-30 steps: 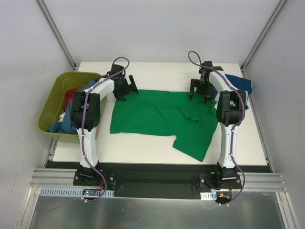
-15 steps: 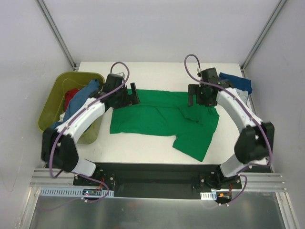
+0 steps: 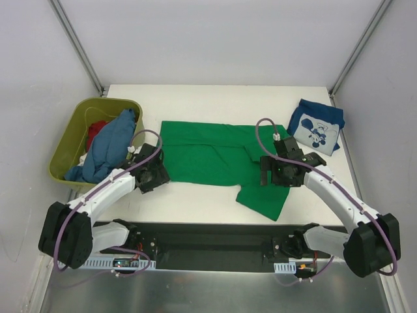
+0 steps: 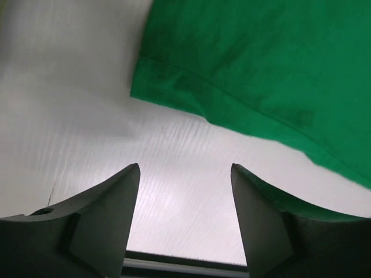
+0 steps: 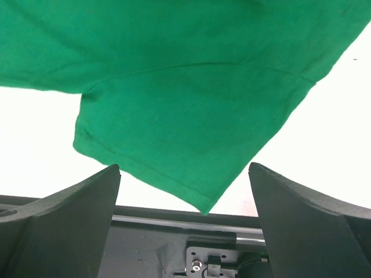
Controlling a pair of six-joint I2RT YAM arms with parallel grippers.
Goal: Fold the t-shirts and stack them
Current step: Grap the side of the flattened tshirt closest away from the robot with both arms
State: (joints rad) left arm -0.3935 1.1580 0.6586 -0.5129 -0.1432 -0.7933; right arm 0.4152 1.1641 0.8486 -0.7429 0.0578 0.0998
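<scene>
White tabletop [image 3: 215,98], pale walls around. Green t-shirt [image 3: 208,153] spread flat mid-tabletop, one sleeve trailing toward near edge. Left pincer [image 4: 185,168] open, low over bare tabletop just beside shirt's near left corner, nothing between fingers. Right pincer [image 5: 184,168] wide open above near sleeve, empty. Navy printed t-shirt [image 3: 317,127] lying far right; blue t-shirt [image 3: 107,147] and red t-shirt [image 3: 96,130] heaped in olive tub [image 3: 68,147] at left.

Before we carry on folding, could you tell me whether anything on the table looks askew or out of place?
The green t-shirt lies lopsided: its right part is folded over itself and one flap juts toward the near edge. A blue shirt lies heaped inside the olive tub.
</scene>
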